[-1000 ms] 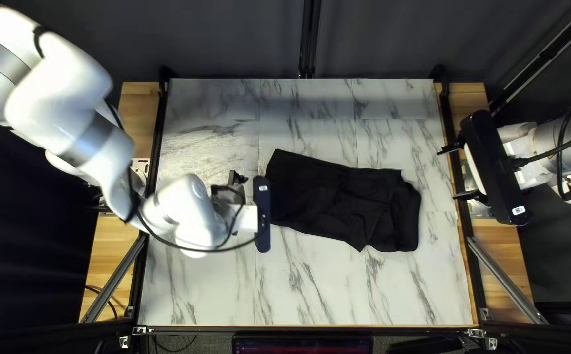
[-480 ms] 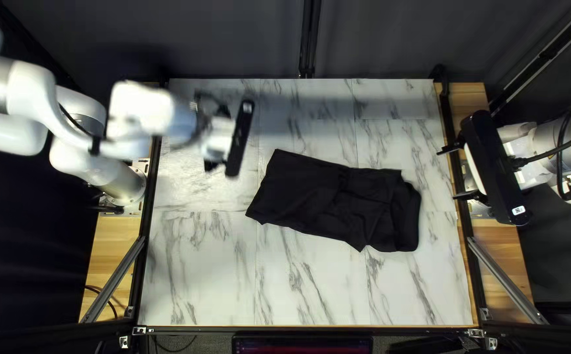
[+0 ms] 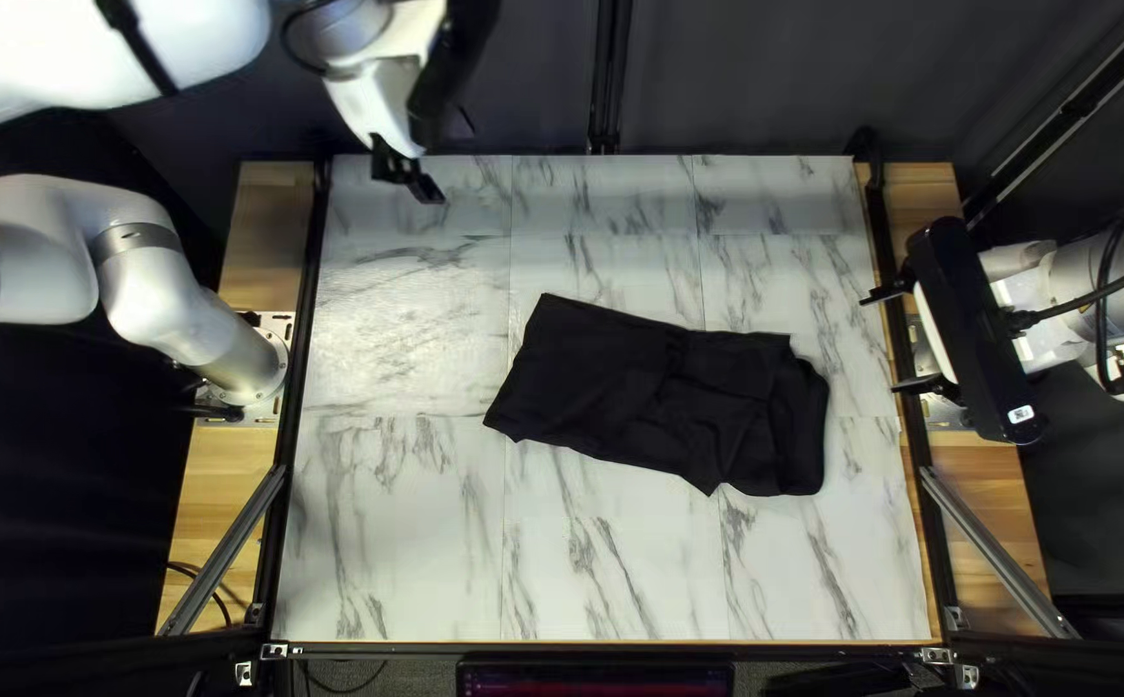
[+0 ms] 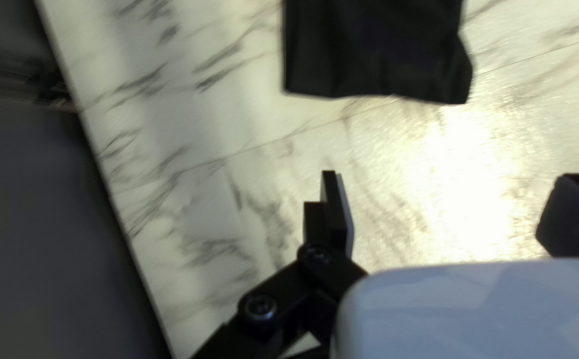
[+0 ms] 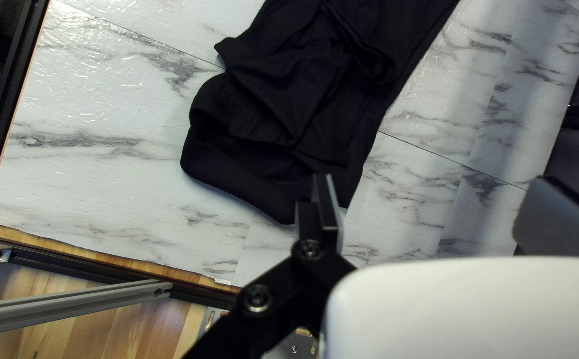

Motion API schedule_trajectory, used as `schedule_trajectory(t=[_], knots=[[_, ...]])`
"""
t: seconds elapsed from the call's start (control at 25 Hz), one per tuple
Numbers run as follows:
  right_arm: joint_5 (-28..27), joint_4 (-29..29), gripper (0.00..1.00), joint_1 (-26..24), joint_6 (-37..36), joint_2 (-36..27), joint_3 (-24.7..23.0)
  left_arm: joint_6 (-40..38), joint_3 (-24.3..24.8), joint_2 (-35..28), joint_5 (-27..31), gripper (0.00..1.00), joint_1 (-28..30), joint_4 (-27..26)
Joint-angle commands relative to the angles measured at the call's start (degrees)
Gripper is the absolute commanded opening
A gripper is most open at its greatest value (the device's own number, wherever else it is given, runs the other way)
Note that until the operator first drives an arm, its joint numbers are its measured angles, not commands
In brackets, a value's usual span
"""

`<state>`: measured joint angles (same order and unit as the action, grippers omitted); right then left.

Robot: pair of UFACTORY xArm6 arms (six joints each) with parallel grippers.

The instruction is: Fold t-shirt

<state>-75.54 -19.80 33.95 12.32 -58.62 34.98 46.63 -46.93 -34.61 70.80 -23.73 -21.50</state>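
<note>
The black t-shirt point(image 3: 659, 394) lies folded into a long slanting strip at the middle of the table, rumpled toward its right end in the top left view. Beyond the table's far left corner hangs my left gripper point(image 3: 409, 178), well away from the cloth. In the left wrist view my left gripper point(image 4: 445, 209) is open with bare table between its fingers, and one end of the shirt point(image 4: 376, 50) lies ahead. My right gripper point(image 3: 891, 338) hovers at the table's right edge. In the right wrist view my right gripper point(image 5: 426, 209) stands open, the shirt's rumpled end point(image 5: 269, 126) ahead of it.
The marble-patterned table point(image 3: 394, 542) has dark rails along its sides. A dark curtain point(image 3: 768, 78) hangs behind the far edge. A metal strut point(image 3: 994, 549) slants beside the near right corner, another point(image 3: 226, 549) beside the near left.
My left arm has swung from beside the shirt's left end up and back over the far left corner, uncovering that end. The shirt and my right arm have stayed put.
</note>
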Motion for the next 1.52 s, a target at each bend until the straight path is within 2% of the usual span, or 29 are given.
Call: schedule_trajectory(t=[0.04, 0.48, 0.6, 0.76, 0.84, 1.0, 1.2, 1.52], knots=[[0.0, 0.0, 1.0, 0.0, 0.0, 0.0, 0.0, 0.0, 0.1, 0.0, -0.1, 1.0, 0.0, -0.1], [0.0, 0.0, 1.0, 0.0, 0.0, 0.0, 0.0, 0.4, 0.1, 1.3, -0.9, 1.0, 0.5, -0.6], [0.0, 0.0, 1.0, 0.0, 0.0, 0.0, 0.0, 1.0, -0.1, 7.7, -5.9, 1.0, 3.0, -0.4], [0.0, 0.0, 1.0, 0.0, 0.0, 0.0, 0.0, 3.6, -0.6, 18.7, -14.1, 1.0, 5.6, -3.4], [0.0, 0.0, 1.0, 0.0, 0.0, 0.0, 0.0, 4.3, -2.8, 26.6, -17.5, 1.0, 7.1, -4.6], [0.0, 0.0, 1.0, 0.0, 0.0, 0.0, 0.0, 4.8, -7.4, 37.9, -20.7, 1.0, 8.1, -5.1], [0.0, 0.0, 1.0, 0.0, 0.0, 0.0, 0.0, 5.9, -15.1, 48.6, -17.5, 1.0, 6.0, -3.5], [0.0, 0.0, 1.0, 0.0, 0.0, 0.0, 0.0, 11.2, -22.1, 55.8, -9.9, 1.0, 3.2, -3.8]])
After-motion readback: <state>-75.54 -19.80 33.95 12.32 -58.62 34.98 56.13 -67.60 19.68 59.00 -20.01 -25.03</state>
